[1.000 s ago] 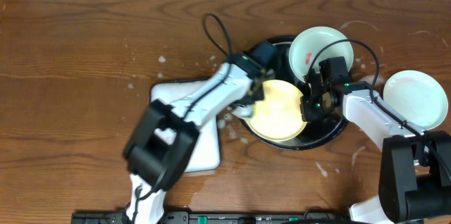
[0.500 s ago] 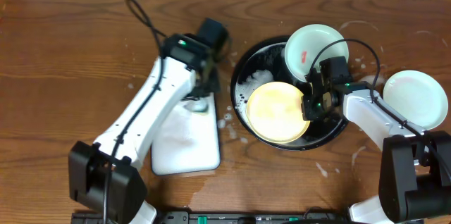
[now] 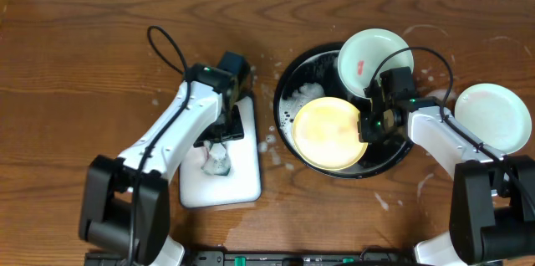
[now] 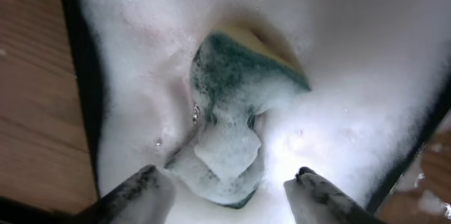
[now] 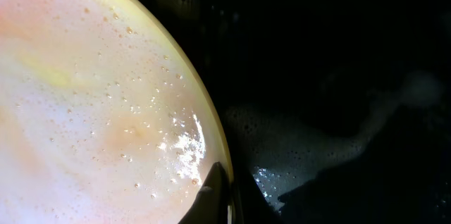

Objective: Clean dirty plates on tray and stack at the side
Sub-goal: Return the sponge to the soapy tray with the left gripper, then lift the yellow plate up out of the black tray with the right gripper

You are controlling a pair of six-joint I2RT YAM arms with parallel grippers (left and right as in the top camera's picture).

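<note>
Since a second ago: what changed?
The left tool swung left from the yellow plate in the tray to the white dish, then opened, dropping the sponge into the foam. Unchanged: right tool shut on the yellow plate's rim; both green plates stayed put.

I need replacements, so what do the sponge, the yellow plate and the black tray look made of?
The sponge looks like soft foam, yellow with a green scouring face, wet and soapy. The yellow plate seems smooth glossy plastic or melamine: thin rim, wet highlights. The black tray is dark and slightly shiny, metal or plastic; I cannot tell.
</note>
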